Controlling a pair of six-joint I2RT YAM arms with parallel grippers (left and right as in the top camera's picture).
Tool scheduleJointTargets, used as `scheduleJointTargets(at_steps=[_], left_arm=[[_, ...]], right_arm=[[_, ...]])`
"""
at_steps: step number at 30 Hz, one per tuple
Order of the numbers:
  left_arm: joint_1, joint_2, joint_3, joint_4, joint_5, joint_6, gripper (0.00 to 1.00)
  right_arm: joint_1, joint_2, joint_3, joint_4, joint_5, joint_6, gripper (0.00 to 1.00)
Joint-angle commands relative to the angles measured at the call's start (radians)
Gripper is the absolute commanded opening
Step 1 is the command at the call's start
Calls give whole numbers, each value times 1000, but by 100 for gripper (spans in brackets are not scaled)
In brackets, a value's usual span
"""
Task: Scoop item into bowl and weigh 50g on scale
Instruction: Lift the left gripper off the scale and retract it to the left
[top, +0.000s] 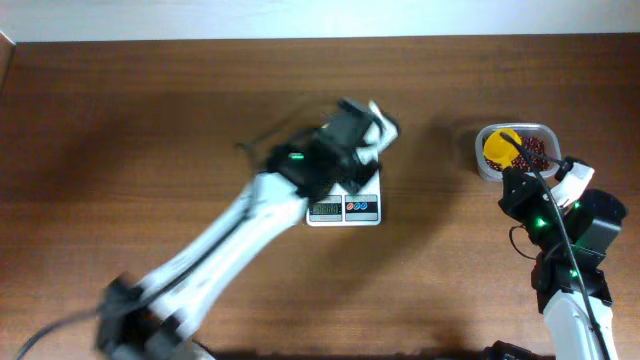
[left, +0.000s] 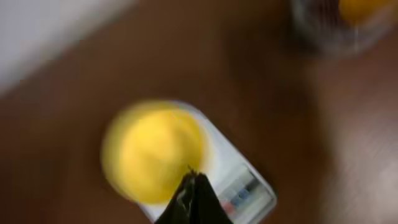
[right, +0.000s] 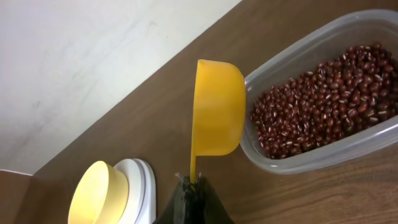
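Beans (right: 317, 112) all sit in the clear tub (right: 292, 160), my right gripper (right: 194, 186) pinches the empty scoop (right: 217, 106) by its handle over the tub's edge, and my left gripper (left: 191, 179) hangs pressed together over the empty-looking bowl (left: 155, 152) on the scale (top: 345, 210), so I judge scooping and weighing all lie ahead.

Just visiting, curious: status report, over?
Left gripper shut, empty, above bowl on scale. Right gripper shut on scoop, at container of beans. Left arm overhangs bowl.

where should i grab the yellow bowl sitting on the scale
Pinch the rim of the bowl from above, one finger inside, one outside: it stands upright and open on the scale, and its round wall offers no handle.
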Motion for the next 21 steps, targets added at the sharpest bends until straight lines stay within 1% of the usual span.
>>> scheduleJointTargets(at_steps=[1,2,3,6,8,9,10,11,12,13,14,16,17,18,19,20,21], left_arm=[[202,-174,31,65,-19,13,0],[285,-204,31,78,-19,13,0],[358,-220,31,85,-19,13,4],[464,-221,31,99,-19,13,9],[503,-219,31,117,-19,13,22],[510,-219,31,132,-19,13,32],[511,-219,31,139,-19,13,36],[511,-219,31,146,-19,13,43],[511,-219,31,148,-19,13,58],[511,-219,31,143,-19,13,75],[511,-219,31,130,-18,13,99],[511,-219,31,100,-26,13,99],[511,-219,31,62,-29,12,99],[508,-219,31,-17,-11,1,99],[508,-220,31,-57,26,3,99],[508,-220,31,-89,93,72,99],[508,-220,32,-125,192,214,99]], right_arm=[[-6,3,15,10,-3,-14,4],[-6,3,15,11,-4,-10,4],[-6,3,15,11,-13,-8,4],[-6,3,15,11,-52,-6,4],[-6,3,15,11,-63,-6,4],[-6,3,15,11,-63,-3,4],[-6,3,15,11,-63,-3,4],[-6,3,15,11,-63,-3,4],[-6,3,15,11,-63,-3,4],[-6,3,15,11,-63,-3,4],[-6,3,15,11,-63,-3,4],[-6,3,15,11,-63,-3,4],[-6,3,15,11,-63,-3,4],[-6,3,15,11,-63,-3,4],[-6,3,15,10,-63,-3,4],[-6,3,15,10,-68,-3,4],[-6,3,15,10,-73,-3,4]])
